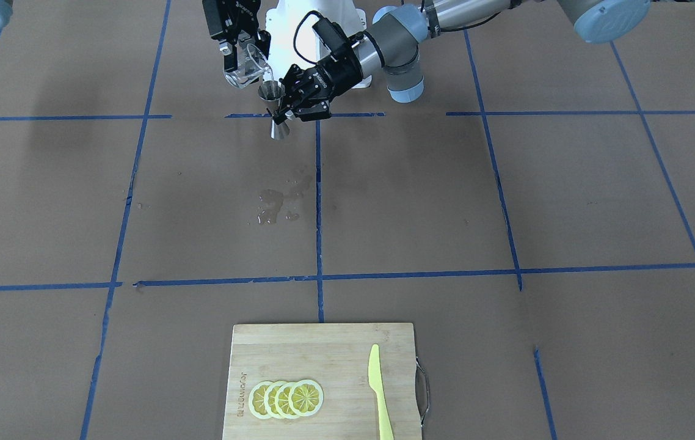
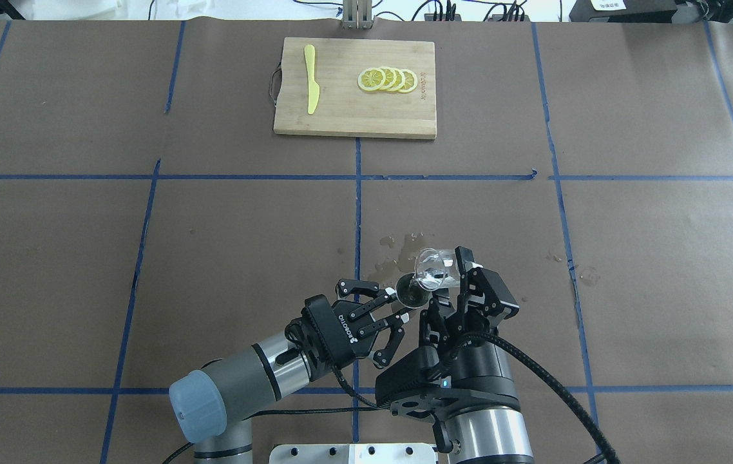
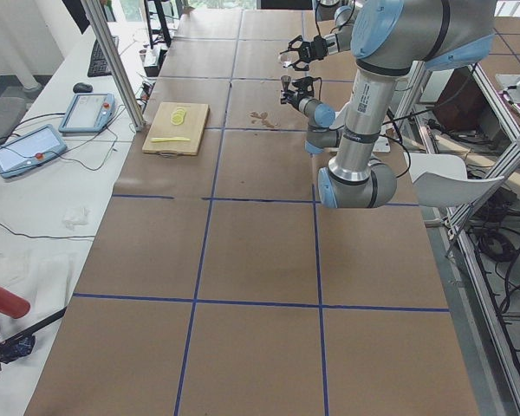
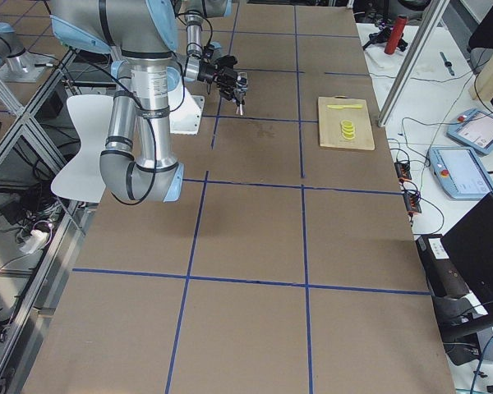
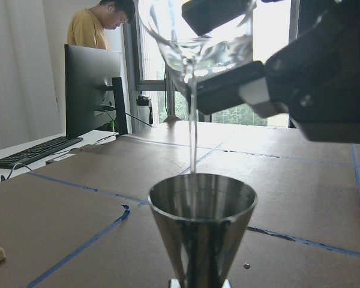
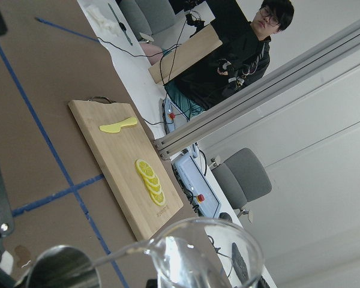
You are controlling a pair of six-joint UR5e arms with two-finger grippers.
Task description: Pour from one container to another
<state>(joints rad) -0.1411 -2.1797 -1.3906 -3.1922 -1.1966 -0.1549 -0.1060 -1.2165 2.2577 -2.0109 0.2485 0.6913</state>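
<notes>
Two grips meet over counter [image 2: 212, 258], near robot base. Right fingers [image 2: 466, 261] clamp glass cup [image 2: 434, 270], tilted left so rim hangs above jigger [image 2: 410, 291]. Left fingers [image 2: 373, 298] pinch jigger waist, holding it upright to catch. Thin stream [image 5: 193, 138] falls into its mouth.

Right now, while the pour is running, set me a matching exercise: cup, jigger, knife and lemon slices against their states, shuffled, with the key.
Things
1. cup
2. jigger
3. knife
4. lemon slices

States
a. lying flat on the board, on its handle side
b. tilted, liquid running from its rim
c. overlapping in a row
d. upright in the left gripper

Pairs: 1-b, 2-d, 3-a, 4-c
</notes>
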